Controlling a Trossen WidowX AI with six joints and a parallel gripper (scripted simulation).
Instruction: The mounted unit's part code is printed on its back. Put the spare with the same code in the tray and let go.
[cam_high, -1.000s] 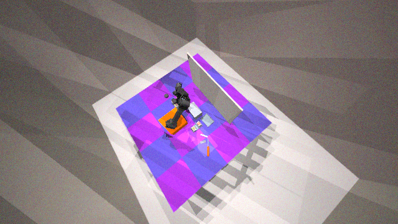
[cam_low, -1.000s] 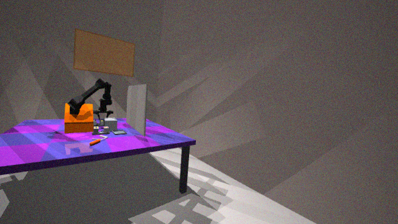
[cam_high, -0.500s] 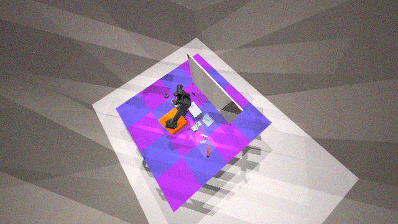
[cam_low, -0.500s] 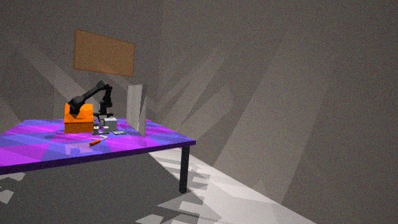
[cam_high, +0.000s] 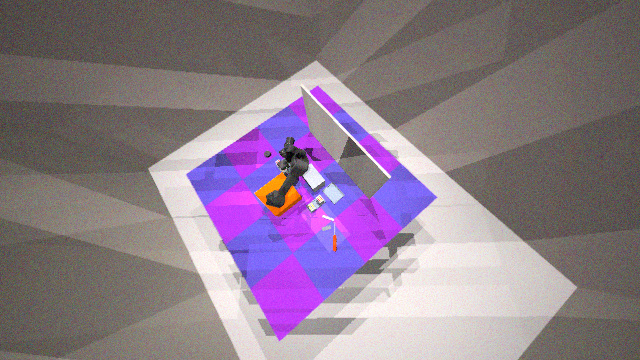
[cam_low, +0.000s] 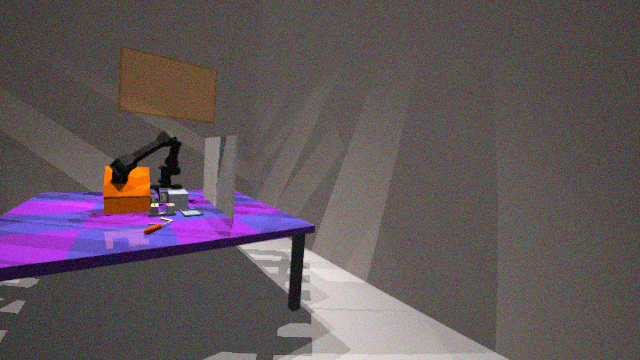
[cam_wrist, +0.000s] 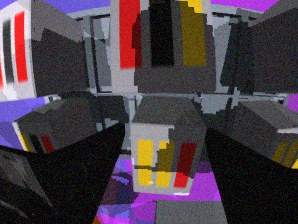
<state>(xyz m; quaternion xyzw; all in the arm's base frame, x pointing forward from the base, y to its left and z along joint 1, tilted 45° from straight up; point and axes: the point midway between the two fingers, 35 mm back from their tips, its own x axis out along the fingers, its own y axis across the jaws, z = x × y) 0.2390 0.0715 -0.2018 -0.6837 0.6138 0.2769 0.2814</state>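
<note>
My gripper (cam_wrist: 165, 131) (cam_low: 163, 190) is open and low over a rack of several grey blocks with coloured bars. In the wrist view its fingers stand either side of the near middle block (cam_wrist: 154, 160), marked yellow, yellow, red; a thin gap shows at its left, its right side looks close to the finger. Behind it is a block (cam_wrist: 175, 50) marked red, black, yellow. The far left block (cam_wrist: 30, 60) shows red, black, red. A flat pale tray (cam_high: 333, 193) (cam_low: 191, 212) lies away from the arm. No code on the mounted unit's back is readable.
A white box (cam_high: 313, 176) (cam_low: 178, 200) stands close beside the rack. Two small labelled pieces (cam_high: 316, 203) stand near the tray. A tall upright panel (cam_high: 327, 127) (cam_low: 227, 175) stands beyond. An orange-handled tool (cam_high: 335, 243) (cam_low: 153, 229) lies nearby. The arm stands on an orange block (cam_high: 263, 194).
</note>
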